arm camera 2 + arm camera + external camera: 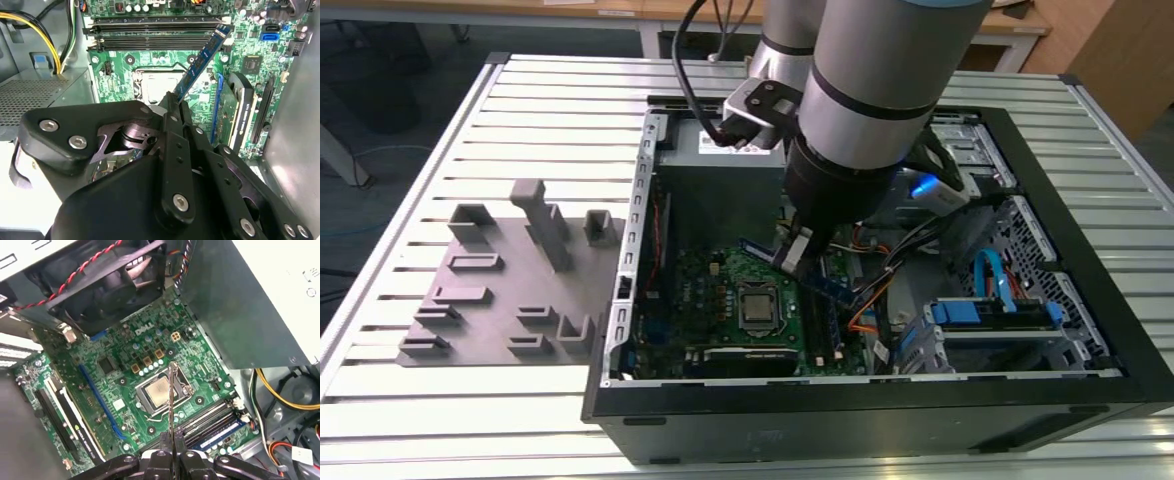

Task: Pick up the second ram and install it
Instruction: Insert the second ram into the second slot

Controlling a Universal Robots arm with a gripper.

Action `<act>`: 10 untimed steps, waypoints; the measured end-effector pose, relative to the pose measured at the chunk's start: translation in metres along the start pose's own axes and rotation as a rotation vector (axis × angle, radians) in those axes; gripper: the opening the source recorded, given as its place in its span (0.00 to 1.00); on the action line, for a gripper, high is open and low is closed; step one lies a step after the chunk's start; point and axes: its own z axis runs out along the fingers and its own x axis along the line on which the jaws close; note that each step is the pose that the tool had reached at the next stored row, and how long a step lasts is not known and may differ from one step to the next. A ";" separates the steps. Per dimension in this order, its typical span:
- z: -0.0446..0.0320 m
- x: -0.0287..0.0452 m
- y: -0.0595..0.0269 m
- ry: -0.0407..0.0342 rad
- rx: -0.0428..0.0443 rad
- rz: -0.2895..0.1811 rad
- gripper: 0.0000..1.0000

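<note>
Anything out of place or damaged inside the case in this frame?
Nothing looks damaged or spilled. The second ram, gripped by the end effector, hangs slantwise near the memory slots and is not seated in one. The processor sits bare, without a cooler.

In the exterior view the computer case (854,415) sits on the table (520,90); the fixture blocks (507,290) stand at nine o'clock from it; the motherboard (714,285) lies inside; the gripper (790,252) holds the second ram (834,288) above it.
</note>
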 end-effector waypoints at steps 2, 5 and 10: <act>0.0010 0.0000 -0.0001 -0.0022 0.0008 0.033 0.11; 0.0025 0.0000 -0.0002 -0.0053 0.0024 0.085 0.11; 0.0039 0.0001 -0.0003 -0.0109 0.0046 0.170 0.11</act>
